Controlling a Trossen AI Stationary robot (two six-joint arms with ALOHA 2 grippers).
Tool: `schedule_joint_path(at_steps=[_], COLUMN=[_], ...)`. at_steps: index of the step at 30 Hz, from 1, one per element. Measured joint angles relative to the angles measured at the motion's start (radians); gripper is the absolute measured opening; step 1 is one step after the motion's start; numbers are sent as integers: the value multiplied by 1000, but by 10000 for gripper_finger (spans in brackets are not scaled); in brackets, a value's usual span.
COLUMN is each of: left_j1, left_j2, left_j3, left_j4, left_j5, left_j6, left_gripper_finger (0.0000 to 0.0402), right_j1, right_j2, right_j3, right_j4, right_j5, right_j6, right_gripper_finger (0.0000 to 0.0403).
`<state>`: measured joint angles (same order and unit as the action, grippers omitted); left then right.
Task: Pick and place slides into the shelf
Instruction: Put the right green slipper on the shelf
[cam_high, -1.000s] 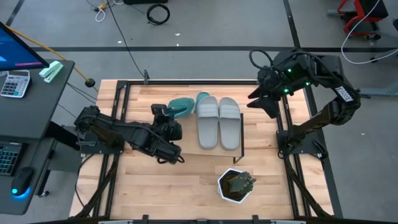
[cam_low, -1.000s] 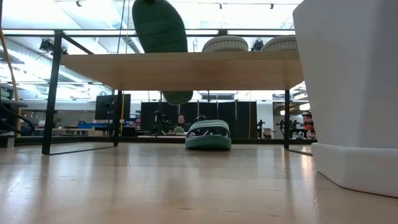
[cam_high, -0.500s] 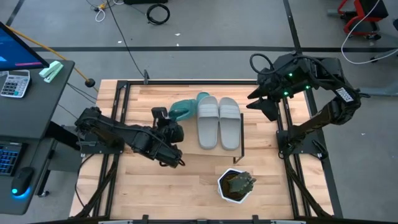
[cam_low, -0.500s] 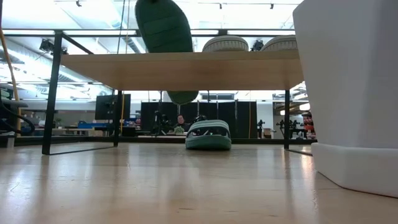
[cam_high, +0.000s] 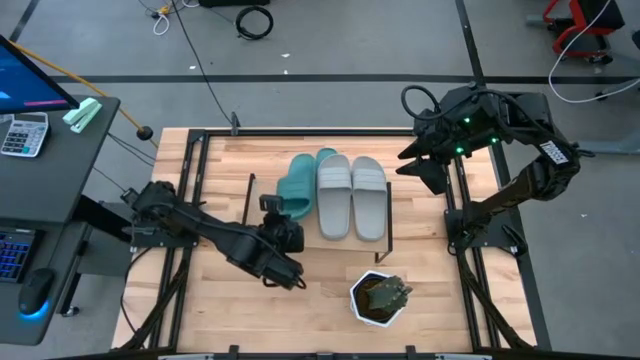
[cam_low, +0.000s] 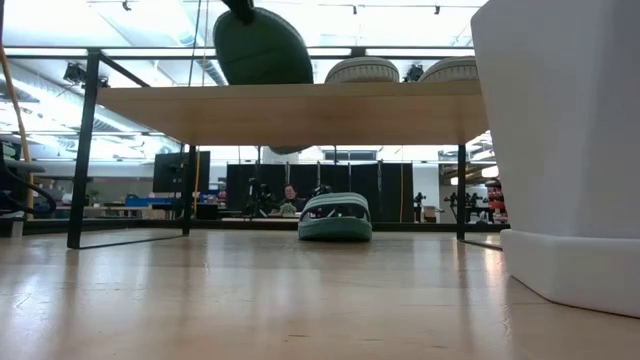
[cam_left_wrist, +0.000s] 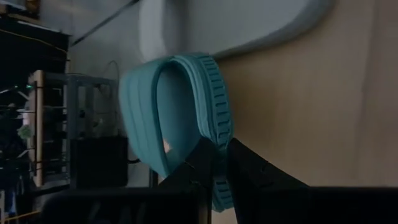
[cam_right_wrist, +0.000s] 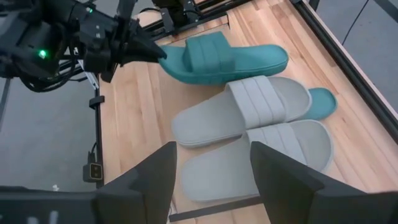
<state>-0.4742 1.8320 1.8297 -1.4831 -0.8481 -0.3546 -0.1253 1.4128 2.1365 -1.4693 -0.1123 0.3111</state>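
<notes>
While our left claw (cam_high: 272, 211) sits left of centre in the high view, it is clenched on the toe end of a teal slide (cam_high: 296, 184), holding it above the shelf (cam_high: 372, 243) just beside the two grey slides. In the left wrist view, the dark fingers (cam_left_wrist: 208, 163) pinch the ribbed edge of that teal slide (cam_left_wrist: 171, 112). At the frame's centre, we see the first grey slide (cam_high: 333, 194) and the second grey slide (cam_high: 368, 196) lying side by side on the shelf board. In the low view, a second teal slide (cam_low: 335, 217) rests on the worktop (cam_low: 250, 300) beneath the shelf (cam_low: 300, 112). Lower centre-right stands the white hexagonal plant pot (cam_high: 378, 297). Upper right, our right claw (cam_high: 419, 165) hangs with its fingers (cam_right_wrist: 149, 180) spread, released.
</notes>
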Motion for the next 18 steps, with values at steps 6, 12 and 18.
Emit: schedule_joint_path(at_steps=[6, 12, 18], left_j1=[-8, -8, -18], left_j2=[18, 18, 18], left_j3=[0, 0, 0], left_j4=[-2, 4, -1], left_j5=[38, 41, 61], left_j6=[-9, -27, -52], left_gripper_finger=[32, 32, 32], right_j1=[0, 0, 0], right_j2=[0, 0, 0], right_j3=[0, 0, 0], right_j4=[0, 0, 0], right_j5=[0, 0, 0], right_j6=[0, 1, 1], right_gripper_finger=[212, 212, 212])
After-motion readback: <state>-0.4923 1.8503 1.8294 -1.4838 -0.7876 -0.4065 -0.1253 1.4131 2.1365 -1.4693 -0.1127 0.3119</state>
